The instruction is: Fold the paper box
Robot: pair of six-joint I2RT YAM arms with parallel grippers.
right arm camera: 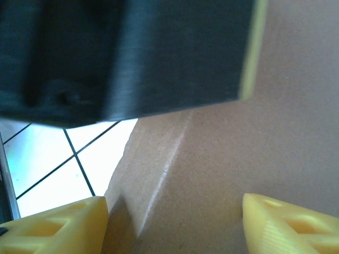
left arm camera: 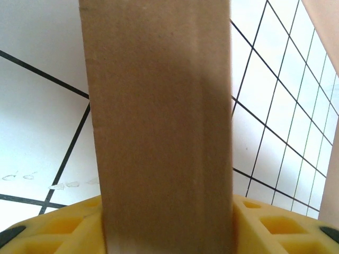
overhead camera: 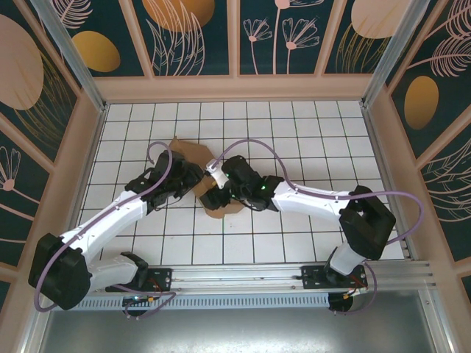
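Top external view: the paper box (overhead camera: pixel 197 156) lies near the middle of the white gridded table (overhead camera: pixel 309 132), a brown cardboard sheet with one part showing beyond the arms and another part nearer the bases. Both arms reach in over it from the near corners. The left gripper (overhead camera: pixel 190 179) and the right gripper (overhead camera: pixel 215 190) meet just beside each other above the cardboard, and from this height I cannot tell how their jaws stand. Dark panels (overhead camera: pixel 199 37) painted with leaves and flowers wall in the table.

Left wrist view: a broad strip of the paper box (left arm camera: pixel 159 116) rises upright out of the left gripper (left arm camera: pixel 167 235), its flat face to the camera. It fills the whole gap between the yellow fingers (left arm camera: pixel 58 227), which stand some way apart. I cannot tell whether they press on the strip's edges. Gridded table (left arm camera: pixel 37 137) shows on both sides.

Right wrist view: the right gripper (right arm camera: pixel 175 225) has its jaws well apart and clasps nothing. Between the yellow fingers (right arm camera: pixel 58 225) lies the paper box (right arm camera: pixel 254 148), with a crease running through it. A dark, blurred body (right arm camera: pixel 122 53) crosses the top, and a patch of table (right arm camera: pixel 47 164) shows at the left.
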